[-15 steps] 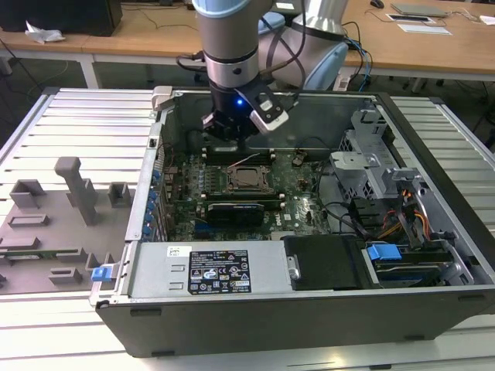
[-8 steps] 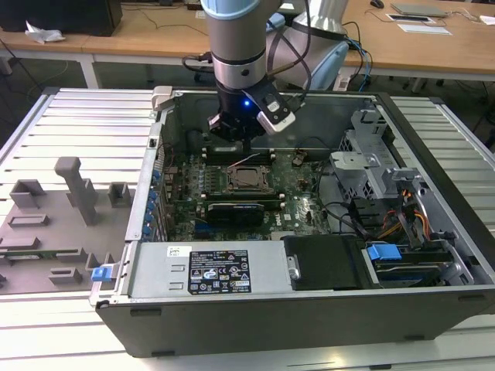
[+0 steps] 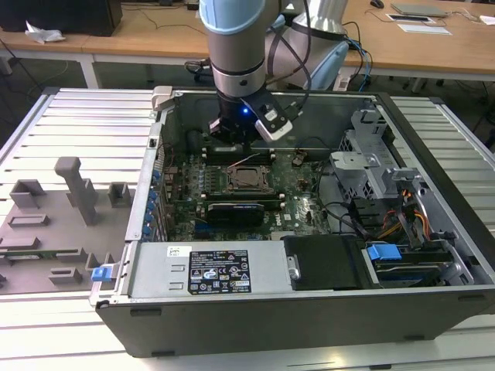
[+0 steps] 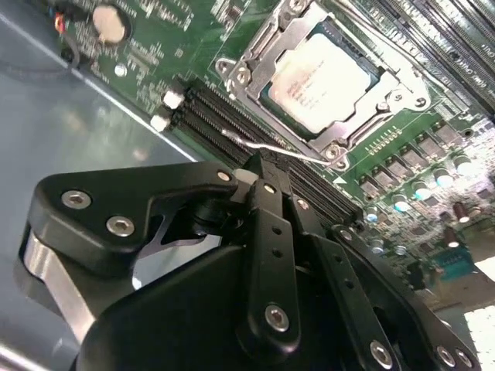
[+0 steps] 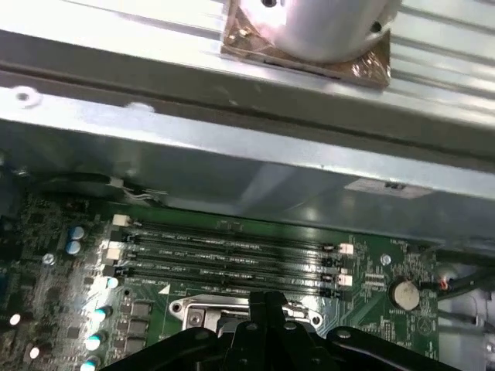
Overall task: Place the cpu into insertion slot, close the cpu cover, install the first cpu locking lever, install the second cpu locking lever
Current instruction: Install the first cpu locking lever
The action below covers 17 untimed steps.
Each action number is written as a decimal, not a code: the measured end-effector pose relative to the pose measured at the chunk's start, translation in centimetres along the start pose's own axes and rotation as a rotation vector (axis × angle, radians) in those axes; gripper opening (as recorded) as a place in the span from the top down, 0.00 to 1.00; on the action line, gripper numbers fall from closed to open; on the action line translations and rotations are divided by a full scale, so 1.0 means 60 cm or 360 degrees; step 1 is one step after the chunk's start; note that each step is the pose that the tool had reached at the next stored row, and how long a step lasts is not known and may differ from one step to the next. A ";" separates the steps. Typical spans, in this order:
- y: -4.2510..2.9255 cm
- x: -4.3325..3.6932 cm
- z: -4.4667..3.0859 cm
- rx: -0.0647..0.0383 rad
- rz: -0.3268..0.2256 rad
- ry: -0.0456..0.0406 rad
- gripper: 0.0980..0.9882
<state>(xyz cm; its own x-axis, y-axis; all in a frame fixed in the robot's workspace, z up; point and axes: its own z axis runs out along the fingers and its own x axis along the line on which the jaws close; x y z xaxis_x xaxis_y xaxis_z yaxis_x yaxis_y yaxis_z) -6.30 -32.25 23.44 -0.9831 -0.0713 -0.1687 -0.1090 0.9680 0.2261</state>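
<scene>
**Gripper over the processor socket.** In both wrist views the black, bolted-link gripper [image 4: 261, 166] [image 5: 267, 300] is shown with its jaws drawn together and nothing seen between them. A thin, bent wire locking lever [image 4: 267, 145] is seen just beside the fingertips; contact cannot be told. The cpu [image 4: 321, 81], a flat square with a matte silvery-tan top, is seated in the dark-framed insertion slot [image 4: 268, 99]. It is overlaid by the cpu cover [image 4: 261, 40], a silvery-grey metal frame. Long black memory slots [image 5: 232, 247] are carried on the green motherboard [image 4: 155, 39].
</scene>
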 end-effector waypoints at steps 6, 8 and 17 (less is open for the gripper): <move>-0.002 0.002 0.012 0.0018 0.0105 -0.0025 0.99; 0.001 0.002 0.015 0.0020 0.0119 -0.0028 0.99; 0.009 0.003 0.026 0.0036 0.0123 -0.0058 0.99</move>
<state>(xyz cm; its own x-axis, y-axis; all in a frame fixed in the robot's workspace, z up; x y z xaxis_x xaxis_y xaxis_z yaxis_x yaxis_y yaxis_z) -6.32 -31.39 22.02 -0.9824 0.0121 -0.1863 -0.0294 0.9755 0.2182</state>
